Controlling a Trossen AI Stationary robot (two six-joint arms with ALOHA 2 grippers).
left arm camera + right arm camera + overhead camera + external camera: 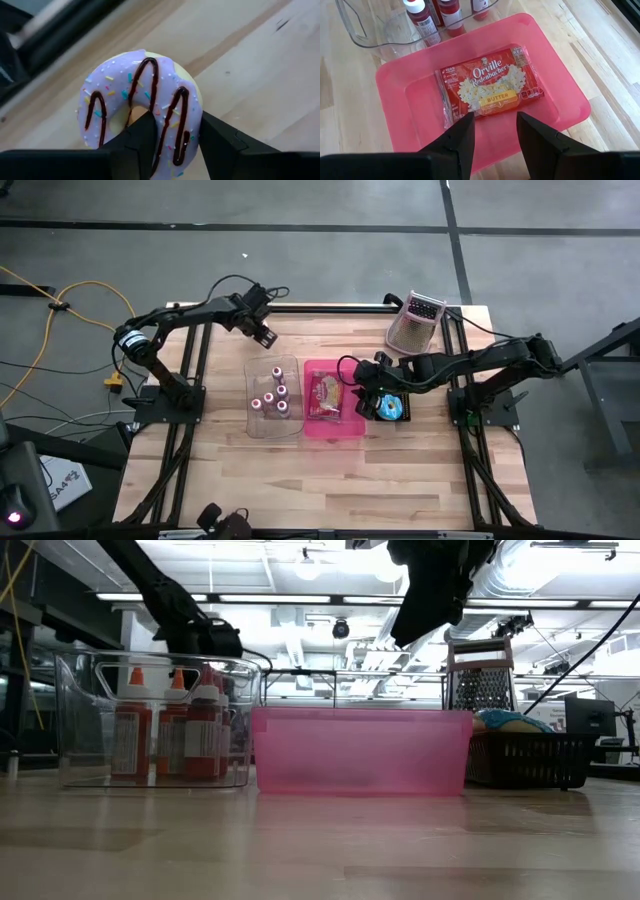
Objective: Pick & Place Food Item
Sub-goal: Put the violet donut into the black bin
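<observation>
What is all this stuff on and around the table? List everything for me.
Table: one, pale wood, under everything.
Clear bin: one, see-through, left of the pink bin.
Bottles: about five, red with white caps, standing in the clear bin.
Pink bin: one, table middle.
Popcorn packet: one, red, lying flat in the pink bin.
Dark basket: one, right of the pink bin, blue item inside.
Grater: one, metal, far right corner.
Doughnut: one, lilac icing with chocolate stripes, in the left pincer.
Left pincer: dark, gripping the doughnut, near the far edge.
Right pincer: dark, open, above the pink bin.
</observation>
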